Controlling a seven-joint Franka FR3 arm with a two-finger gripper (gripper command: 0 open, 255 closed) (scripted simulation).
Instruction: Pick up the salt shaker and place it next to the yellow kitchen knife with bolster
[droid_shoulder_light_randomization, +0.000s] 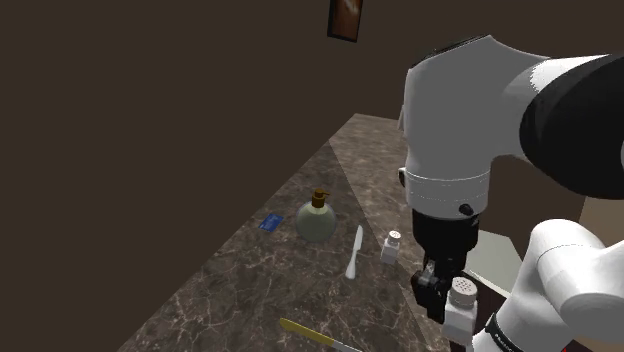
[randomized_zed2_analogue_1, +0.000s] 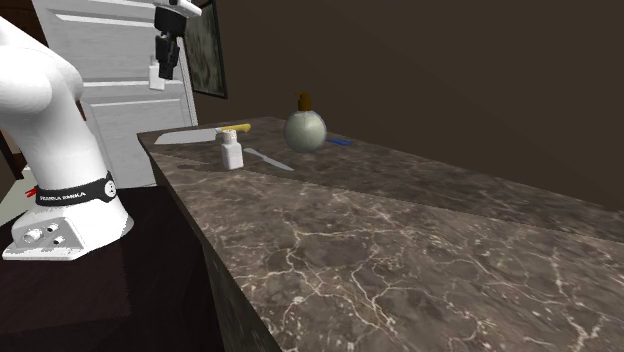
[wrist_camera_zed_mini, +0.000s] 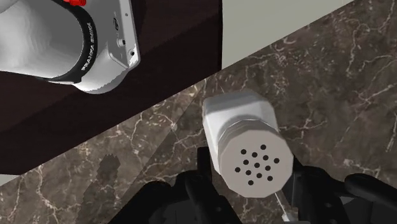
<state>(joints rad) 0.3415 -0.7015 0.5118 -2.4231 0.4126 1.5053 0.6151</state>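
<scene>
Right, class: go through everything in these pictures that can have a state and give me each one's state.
gripper: shut on the held salt shaker.
held salt shaker: clasped, lifted off the counter.
second shaker: standing upright on the counter.
round bottle: upright, stopper in.
yellow-handled knife: lying flat.
white knife: lying flat.

Dim scene throughout; soft light brightens the white arm (droid_shoulder_light_randomization: 450, 110) above a faintly shadowed counter (droid_shoulder_light_randomization: 300, 270).
</scene>
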